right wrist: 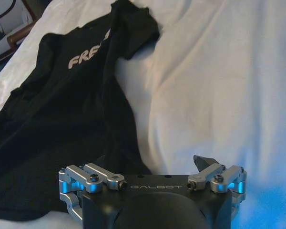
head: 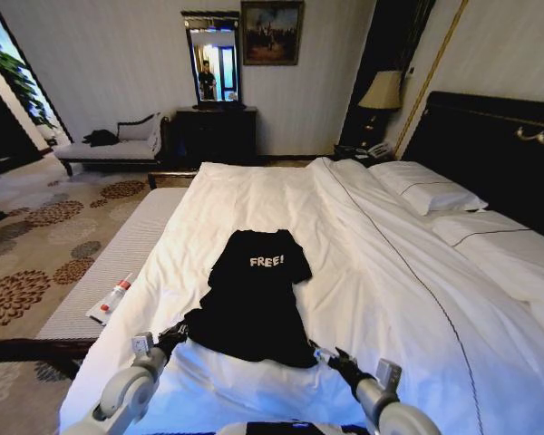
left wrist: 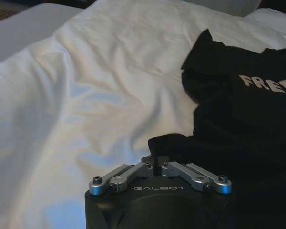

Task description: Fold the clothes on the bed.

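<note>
the t-shirt (head: pixel 252 299) lies flat on the bed (head: pixel 390 272); the left gripper (head: pixel 174 333) has its jaws pinched on the shirt's hem corner, the right gripper (head: pixel 331 358) has spread jaws at the opposite corner, ready for folding

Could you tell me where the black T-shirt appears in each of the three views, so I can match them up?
Head view: T-shirt lies mid-frame on the duvet, its hem between both pincers.
Left wrist view: T-shirt at right, beyond the left pincer.
Right wrist view: T-shirt at left and centre.
Shared landmark: the white "FREE!" lettering.
</note>
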Available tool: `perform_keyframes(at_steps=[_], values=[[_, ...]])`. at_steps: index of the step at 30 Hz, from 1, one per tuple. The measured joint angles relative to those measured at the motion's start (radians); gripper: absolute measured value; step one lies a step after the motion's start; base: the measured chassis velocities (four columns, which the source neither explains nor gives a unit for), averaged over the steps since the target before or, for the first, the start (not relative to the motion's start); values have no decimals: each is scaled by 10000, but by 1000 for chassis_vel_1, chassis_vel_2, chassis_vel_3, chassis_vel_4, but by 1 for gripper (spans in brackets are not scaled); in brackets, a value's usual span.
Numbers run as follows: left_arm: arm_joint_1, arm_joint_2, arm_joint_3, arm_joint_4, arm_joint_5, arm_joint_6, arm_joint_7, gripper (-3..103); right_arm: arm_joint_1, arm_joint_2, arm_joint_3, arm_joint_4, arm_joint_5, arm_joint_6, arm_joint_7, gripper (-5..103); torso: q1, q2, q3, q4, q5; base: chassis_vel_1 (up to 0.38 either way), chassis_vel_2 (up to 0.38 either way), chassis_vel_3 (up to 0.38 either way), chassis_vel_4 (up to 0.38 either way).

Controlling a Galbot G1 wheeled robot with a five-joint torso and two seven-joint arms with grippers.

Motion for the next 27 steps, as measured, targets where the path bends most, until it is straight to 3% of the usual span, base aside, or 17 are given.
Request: perform_keyframes(at_steps=[8,19,27], values=[[374,196,-771,-235,-402,-21,3,1,128,105,-291,-239,-88,-260,-84,100,0,0,0,0,1,0,0,0,0],[421,77,-603,-412,-232,-25,-50,1,319,386,-854,-651,-385,-440,-373,103,0,0,0,1,0,0,0,0,0],[319,82,-438,-516,-147,-23,-151,1,583,373,-1108,-741,-215,-498,-403,80,0,0,0,1,1,0,0,0,0]])
